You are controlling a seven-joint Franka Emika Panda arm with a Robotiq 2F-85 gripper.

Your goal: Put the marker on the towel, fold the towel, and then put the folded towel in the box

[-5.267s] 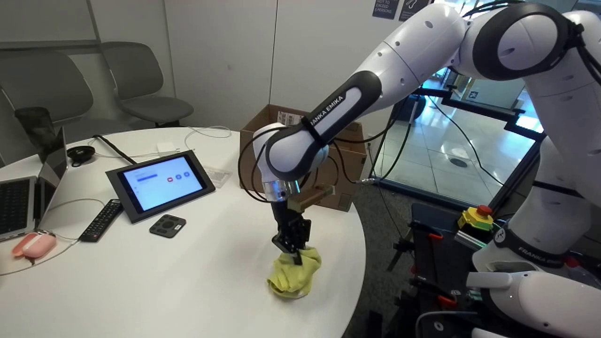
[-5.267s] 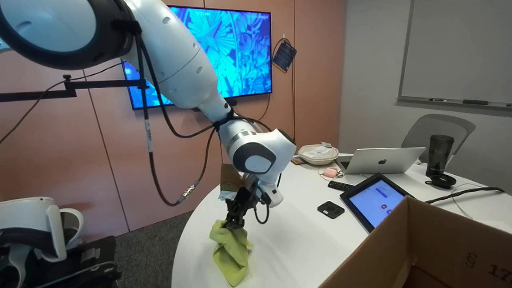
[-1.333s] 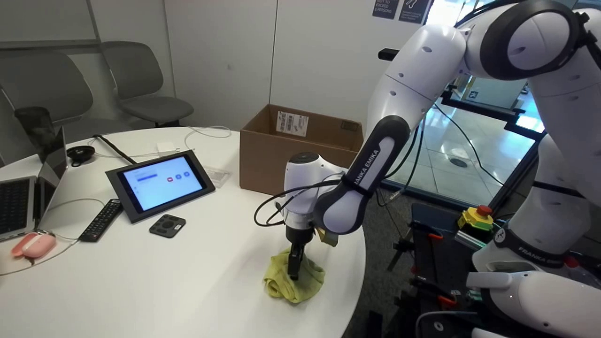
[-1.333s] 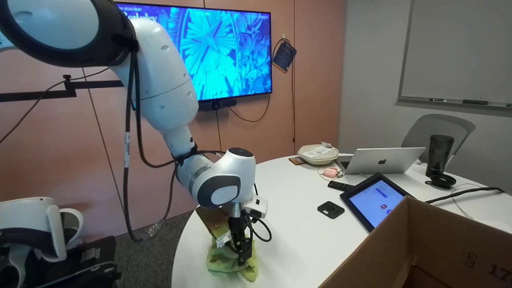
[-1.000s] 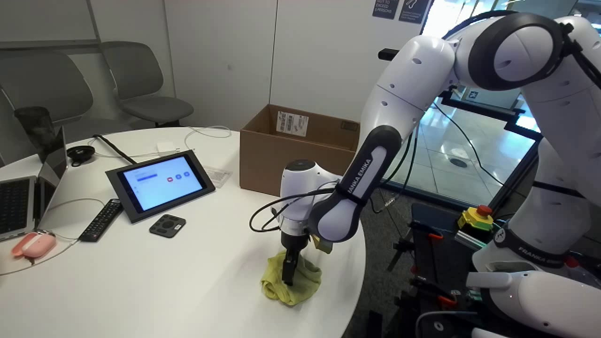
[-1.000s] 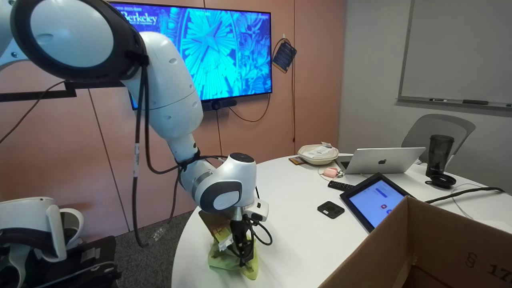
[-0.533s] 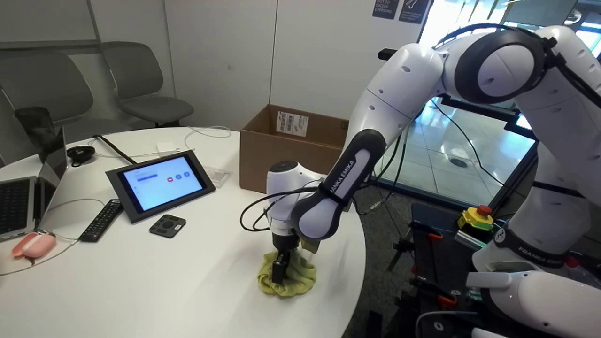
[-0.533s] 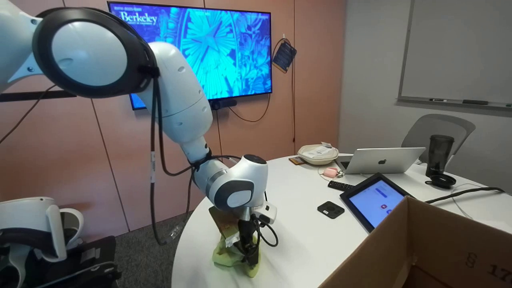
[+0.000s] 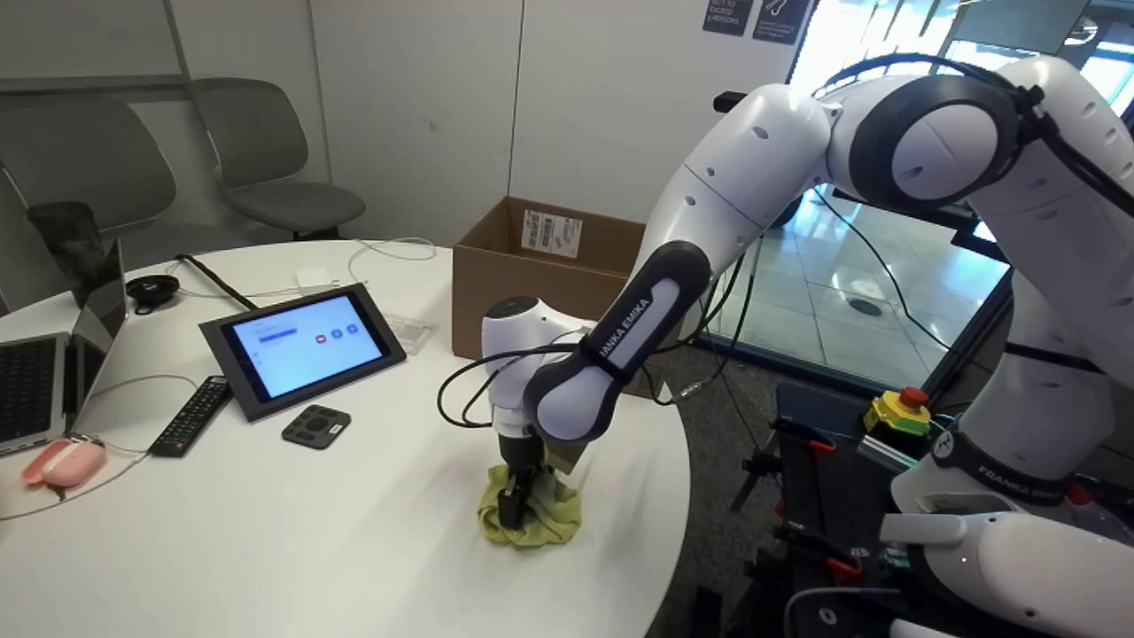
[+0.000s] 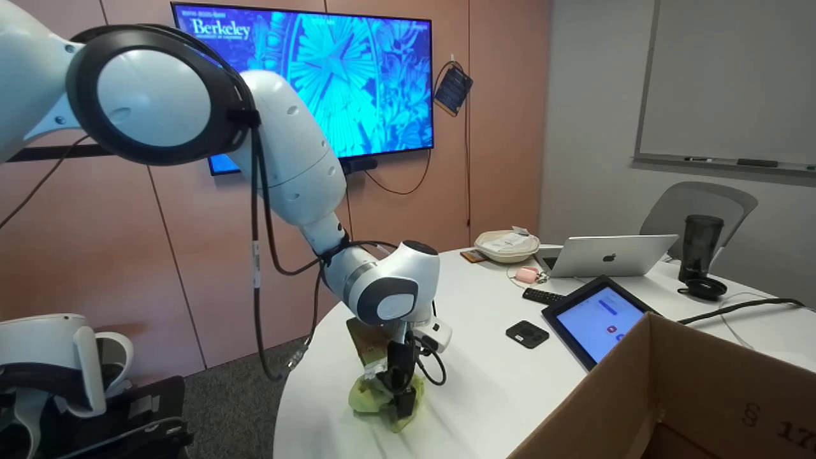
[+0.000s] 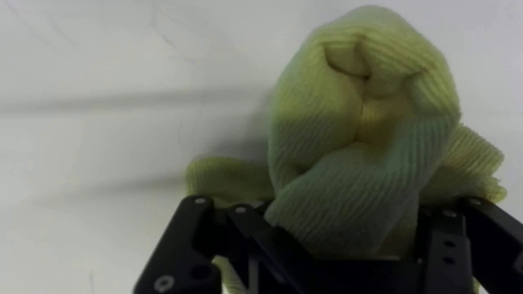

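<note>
The yellow-green towel lies bunched on the white table in both exterior views [image 9: 554, 514] [image 10: 370, 398]. My gripper [image 9: 511, 518] points down into it; it is also in an exterior view [image 10: 401, 408]. In the wrist view the gripper [image 11: 345, 228] has a thick roll of the towel [image 11: 359, 179] between its fingers, which press against both sides; the fingertips are hidden by cloth. The brown cardboard box [image 9: 523, 306] stands open behind the arm, white label on its inner wall. Its near corner shows in an exterior view [image 10: 593, 395]. A marker lies on the whiteboard ledge.
The black-framed tablet [image 9: 306, 347], a small dark puck [image 9: 316, 426], a remote [image 9: 189, 416], a pink earbud case [image 9: 71, 462] and a laptop [image 9: 31, 390] stand on the table. The table edge [image 9: 684, 496] curves close to the towel on the robot's side.
Over the last second my gripper and the towel have slid together toward the tablet side. Five seconds ago the gripper was tilted at the towel's top; now it is upright and deeper in the cloth.
</note>
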